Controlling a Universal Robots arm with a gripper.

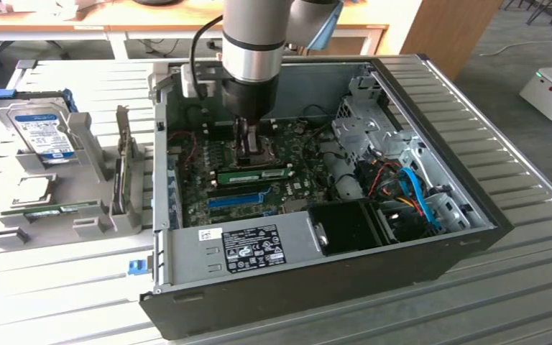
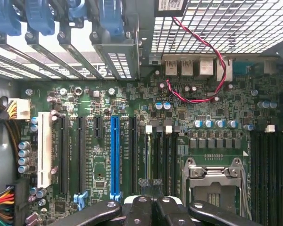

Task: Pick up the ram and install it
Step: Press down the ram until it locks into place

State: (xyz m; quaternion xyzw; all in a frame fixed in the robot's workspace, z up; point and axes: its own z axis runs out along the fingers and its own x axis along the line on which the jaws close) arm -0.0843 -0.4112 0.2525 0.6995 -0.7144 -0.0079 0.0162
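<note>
Shut gripper (image 2: 151,207) — over motherboard (image 2: 132,141); ram (image 1: 254,174) seated in slot

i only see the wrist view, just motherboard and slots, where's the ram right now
observer: The ram sits on the motherboard inside the open case, directly under the gripper. I cannot tell whether the two touch.
operator: what's outside the case
observer: A silver hard drive stands upright in a grey fixture on the table, at the exterior view's left.
</note>
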